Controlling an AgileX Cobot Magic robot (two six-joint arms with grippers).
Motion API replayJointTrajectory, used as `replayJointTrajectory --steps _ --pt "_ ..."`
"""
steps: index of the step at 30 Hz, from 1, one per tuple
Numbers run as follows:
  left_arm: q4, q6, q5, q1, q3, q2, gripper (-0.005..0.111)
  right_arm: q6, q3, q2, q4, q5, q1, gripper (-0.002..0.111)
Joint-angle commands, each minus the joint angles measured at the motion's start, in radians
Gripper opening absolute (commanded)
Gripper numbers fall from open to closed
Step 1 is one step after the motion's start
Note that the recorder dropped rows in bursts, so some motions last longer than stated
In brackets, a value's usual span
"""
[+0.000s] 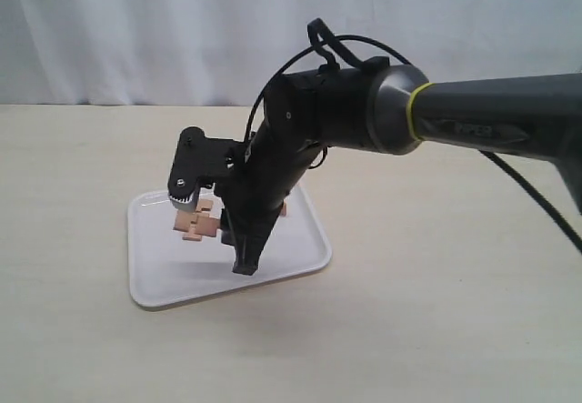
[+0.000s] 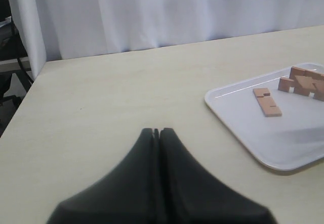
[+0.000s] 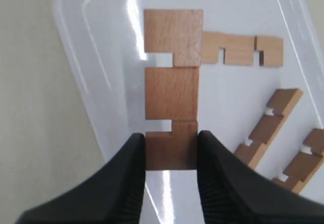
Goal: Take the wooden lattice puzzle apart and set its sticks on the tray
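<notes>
My right end effector (image 3: 171, 138) grips one stick (image 3: 171, 82) by its end, over the tray (image 3: 91, 57); whether it touches the bottom I cannot tell. Three other sticks (image 3: 240, 49) lie there. I think this one is the last: lower it, then open.

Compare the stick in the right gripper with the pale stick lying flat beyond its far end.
The gripped stick is pinched at one end by the right gripper; the loose stick lies untouched on the tray. The gripped stick looks darker, the loose stick paler. The gripped stick runs at right angles to the loose stick. Both are notched wooden bars.
</notes>
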Motion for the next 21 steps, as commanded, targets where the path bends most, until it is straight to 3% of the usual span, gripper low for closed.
replayJointTrajectory --steps 1,14,21 --pt "0.001 0.0 -0.012 -0.004 0.003 -0.001 0.0 0.084 -0.051 0.088 -0.002 -0.003 -0.038 0.005" --pt "0.001 0.0 -0.012 -0.004 0.003 -0.001 0.0 0.311 -0.116 0.193 -0.191 -0.007 -0.038 0.006" --pt "0.001 0.0 -0.012 -0.004 0.003 -0.001 0.0 0.325 -0.116 0.148 -0.167 -0.009 -0.036 0.039"
